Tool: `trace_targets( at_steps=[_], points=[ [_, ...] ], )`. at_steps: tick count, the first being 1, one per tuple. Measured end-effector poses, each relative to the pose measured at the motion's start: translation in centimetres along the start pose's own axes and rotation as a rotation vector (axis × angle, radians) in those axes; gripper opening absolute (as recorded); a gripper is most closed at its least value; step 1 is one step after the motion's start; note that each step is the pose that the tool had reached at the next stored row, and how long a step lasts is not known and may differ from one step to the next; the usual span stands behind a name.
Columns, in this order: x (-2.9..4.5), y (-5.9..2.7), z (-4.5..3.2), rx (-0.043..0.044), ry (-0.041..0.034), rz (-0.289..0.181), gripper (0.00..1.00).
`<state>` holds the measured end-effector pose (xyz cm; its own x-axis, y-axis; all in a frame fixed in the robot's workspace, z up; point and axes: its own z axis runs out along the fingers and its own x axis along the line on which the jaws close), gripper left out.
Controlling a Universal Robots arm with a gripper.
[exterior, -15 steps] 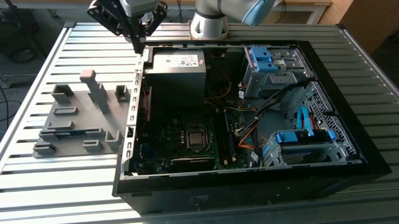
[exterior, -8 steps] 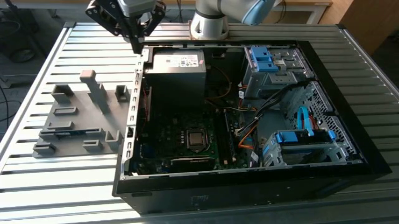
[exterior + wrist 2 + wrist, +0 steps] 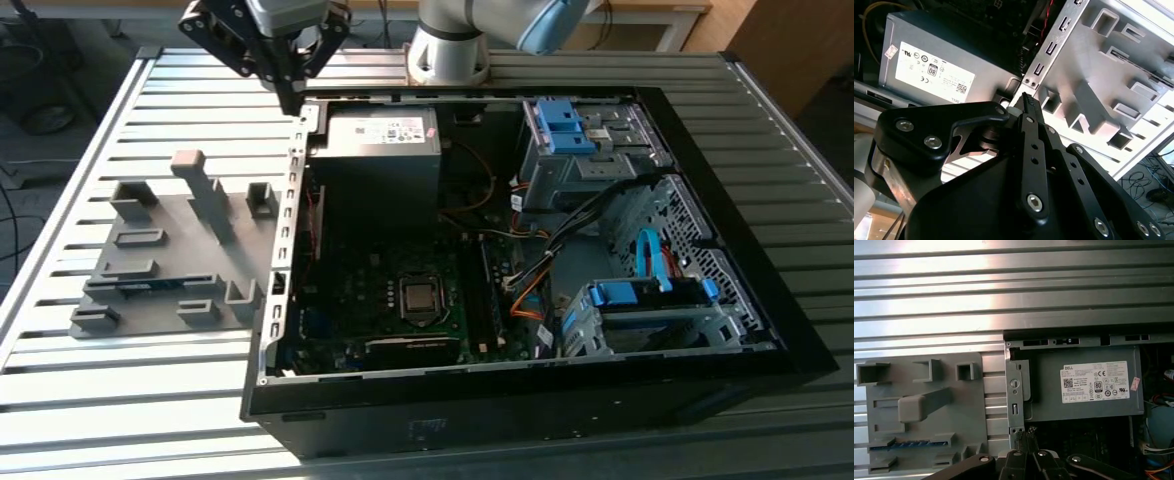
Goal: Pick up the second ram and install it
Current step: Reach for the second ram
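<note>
Caution: the claw (image 3: 291,103) hangs pinched together and empty above the case wall (image 3: 296,170), well apart from the second ram (image 3: 909,444) seated in the gray holder (image 3: 974,410); approaching unopened risks striking the board or holder ribs.

The pincer (image 3: 284,98) hung over the case's side wall (image 3: 291,210), with the power supply (image 3: 380,140) just beside it. Beyond that wall, the gray holder (image 3: 174,262) and its upright posts (image 3: 203,195) crowded the surface (image 3: 134,400). A narrow bare strip lay between holder and wall.
</note>
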<state>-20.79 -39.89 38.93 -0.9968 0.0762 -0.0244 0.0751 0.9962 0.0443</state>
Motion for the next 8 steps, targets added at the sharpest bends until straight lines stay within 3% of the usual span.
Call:
trace_targets(
  at_steps=[8],
  points=[
    [0.3, -0.02, 0.01, 0.0, 0.0, 0.0, 0.11]
  ],
)
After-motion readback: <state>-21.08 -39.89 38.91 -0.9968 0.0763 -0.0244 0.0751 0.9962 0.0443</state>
